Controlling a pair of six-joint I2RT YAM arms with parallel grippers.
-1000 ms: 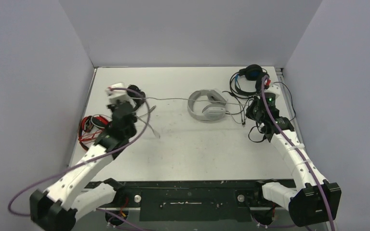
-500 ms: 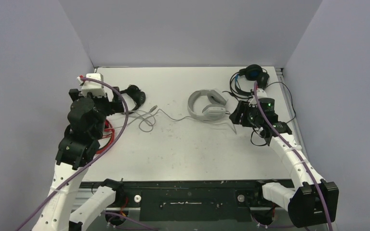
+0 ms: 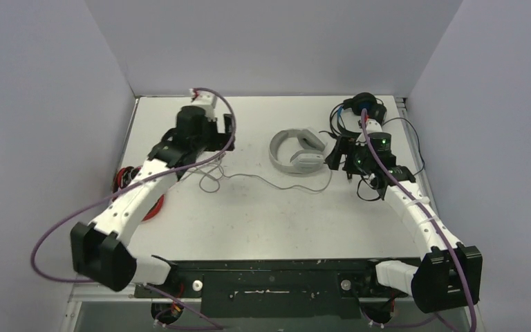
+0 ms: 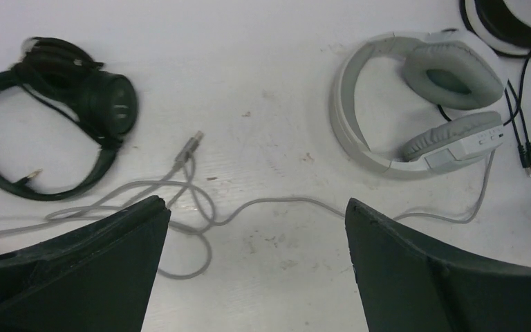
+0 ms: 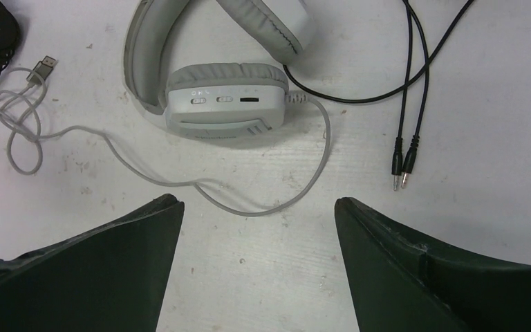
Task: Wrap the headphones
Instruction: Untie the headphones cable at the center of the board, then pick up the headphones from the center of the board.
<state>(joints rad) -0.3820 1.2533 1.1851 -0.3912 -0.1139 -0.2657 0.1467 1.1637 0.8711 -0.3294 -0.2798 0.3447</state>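
Note:
The white-grey headphones (image 3: 296,153) (image 4: 449,76) (image 5: 225,97) lie at the back middle of the table. Their thin grey cable (image 3: 276,185) (image 4: 292,199) (image 5: 252,214) trails loose to the left and ends in a tangle with a plug (image 4: 190,146). The small black headphones (image 4: 107,104) lie left of that tangle. My left gripper (image 3: 220,135) (image 4: 256,204) hovers open over the cable, holding nothing. Just right of the white-grey set, my right gripper (image 3: 340,158) (image 5: 259,204) is open and empty above the cable's curve. The black-and-blue headphones (image 3: 361,106) sit at the back right.
The red-and-black headphones (image 3: 121,181) lie at the table's left edge, partly under my left arm. Two black jack plugs (image 5: 402,169) on thin black cables rest right of the white-grey set. Grey walls close in the table (image 3: 269,221) on three sides.
Both grippers have opened and let go of the grey cable, which was stretched between them and now lies slack on the table. My left arm swung left, then toward the middle.

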